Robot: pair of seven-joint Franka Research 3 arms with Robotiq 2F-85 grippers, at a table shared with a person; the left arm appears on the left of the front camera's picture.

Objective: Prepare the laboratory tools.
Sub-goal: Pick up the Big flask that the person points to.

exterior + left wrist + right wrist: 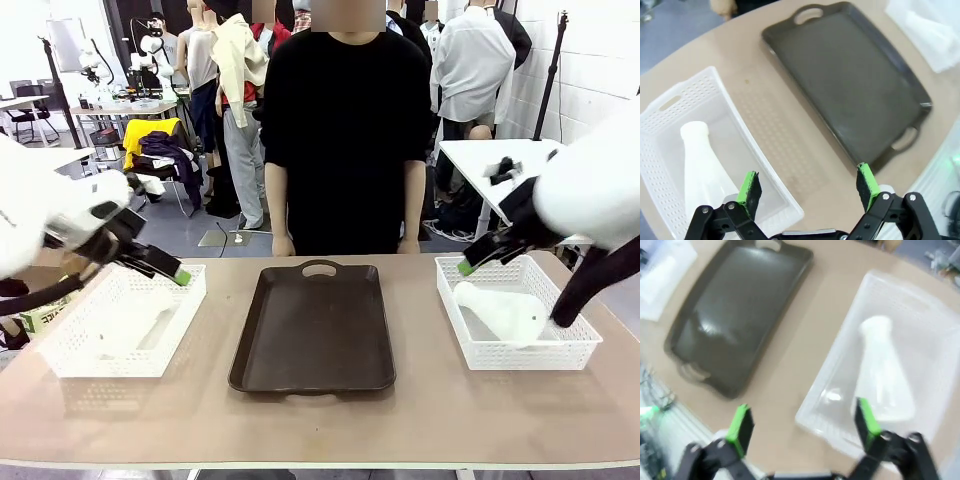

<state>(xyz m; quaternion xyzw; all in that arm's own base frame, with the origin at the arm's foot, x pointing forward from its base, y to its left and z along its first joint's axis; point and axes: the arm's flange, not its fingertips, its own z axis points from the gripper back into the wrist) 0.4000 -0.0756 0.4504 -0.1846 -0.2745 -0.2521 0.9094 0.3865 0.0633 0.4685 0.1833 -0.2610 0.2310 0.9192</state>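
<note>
Beige tabletop (420,425) spans the front view, with a person standing at its far edge and a crowded workshop behind. At frame centre lies the dark brown tray (312,330), bare, probably where the flasks are meant to go. The left flask (135,325) lies on its side in the left basket (100,365) at the frame's left. The right flask (500,312) lies likewise in the right basket (530,358) at the frame's right.

Each arm hovers above its own basket, likely so each can take the nearer flask. The left gripper (807,187) has its jaws spread wide and empty, as does the right gripper (804,422).

From the front, each gripper presents its black body and a green pad tip. The wrist views give the full gap between pads and show each flask's neck pointing up-frame. The front view adds the person and how the baskets flank the tray.
</note>
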